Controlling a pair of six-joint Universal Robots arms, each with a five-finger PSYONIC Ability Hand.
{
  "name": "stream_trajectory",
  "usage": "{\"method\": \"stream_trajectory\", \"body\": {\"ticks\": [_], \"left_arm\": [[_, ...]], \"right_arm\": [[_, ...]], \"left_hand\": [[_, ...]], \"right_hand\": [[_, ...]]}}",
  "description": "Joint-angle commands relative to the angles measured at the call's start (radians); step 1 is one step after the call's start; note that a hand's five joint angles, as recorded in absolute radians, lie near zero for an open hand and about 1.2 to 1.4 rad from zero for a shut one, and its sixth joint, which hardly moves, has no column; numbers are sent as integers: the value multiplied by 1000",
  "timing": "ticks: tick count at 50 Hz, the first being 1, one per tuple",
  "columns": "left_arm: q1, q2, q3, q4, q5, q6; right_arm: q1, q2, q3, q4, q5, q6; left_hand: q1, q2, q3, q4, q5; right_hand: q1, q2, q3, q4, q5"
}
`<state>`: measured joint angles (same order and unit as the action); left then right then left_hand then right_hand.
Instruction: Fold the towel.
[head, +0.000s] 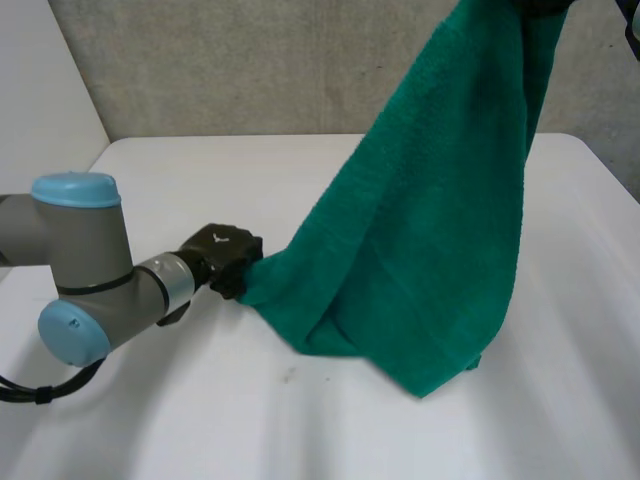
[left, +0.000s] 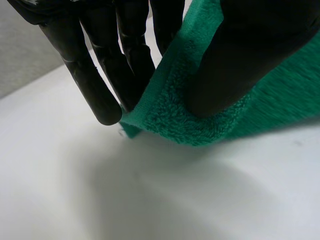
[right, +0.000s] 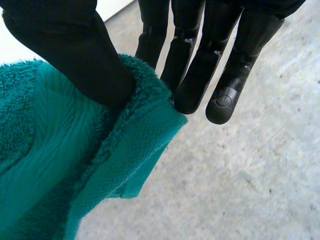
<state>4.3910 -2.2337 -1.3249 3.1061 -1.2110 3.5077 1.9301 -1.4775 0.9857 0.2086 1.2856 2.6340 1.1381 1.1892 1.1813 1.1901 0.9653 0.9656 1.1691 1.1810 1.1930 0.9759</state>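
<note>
Left hand (head: 225, 258) pinches a towel (head: 430, 220) corner between thumb and fingers, low over the worktop (head: 200, 420), toward its left edge. Right hand (right: 75, 45) pinches another corner, raised high above the far edge. Towel hangs between them, its bottom resting mid-worktop, evidently being spread for folding.

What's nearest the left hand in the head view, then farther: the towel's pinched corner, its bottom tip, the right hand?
1. Pinched corner: in the left hand.
2. Bottom tip: low, toward the right.
3. Right hand: up high, holding the towel.
</note>
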Motion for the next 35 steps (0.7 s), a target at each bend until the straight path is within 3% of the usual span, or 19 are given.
{"method": "stream_trajectory", "body": {"ticks": [1, 7, 18, 21, 23, 27, 32, 33, 35], "left_arm": [[16, 92, 13, 62, -149, -4], [45, 207, -5, 114, -232, -21], [56, 330, -102, 34, -225, -6], [50, 303, -146, -95, -225, 80], [47, 254, -140, -112, -231, 154], [50, 162, -21, -74, -240, 243], [39, 103, 186, 17, -248, 234], [24, 98, 320, 114, -260, 216], [18, 100, 362, 160, -269, 208]], "right_arm": [[-48, 3, 71, 90, -8, -17], [-111, 138, 169, 207, -3, -152], [-108, 334, 281, 380, 76, -445], [-108, 390, 269, 374, 110, -468], [-108, 401, 260, 368, 115, -470], [-103, 483, 98, 273, 142, -433], [-79, 554, -192, 135, 214, -312], [-76, 563, -247, 109, 228, -290], [-75, 572, -312, 74, 247, -264]], "left_hand": [[258, 207, 215, 206, 256], [258, 207, 215, 206, 256], [258, 207, 215, 206, 256], [258, 207, 215, 206, 256], [258, 207, 215, 206, 256], [258, 207, 215, 206, 256], [258, 207, 215, 206, 256], [258, 207, 215, 206, 256], [258, 207, 215, 206, 256]], "right_hand": [[431, 227, 215, 203, 246], [431, 227, 215, 203, 246], [431, 227, 215, 203, 246], [431, 227, 215, 203, 246], [431, 227, 215, 203, 246], [431, 227, 215, 203, 246], [431, 227, 215, 203, 246], [431, 227, 215, 203, 246], [431, 227, 215, 203, 246]]}}
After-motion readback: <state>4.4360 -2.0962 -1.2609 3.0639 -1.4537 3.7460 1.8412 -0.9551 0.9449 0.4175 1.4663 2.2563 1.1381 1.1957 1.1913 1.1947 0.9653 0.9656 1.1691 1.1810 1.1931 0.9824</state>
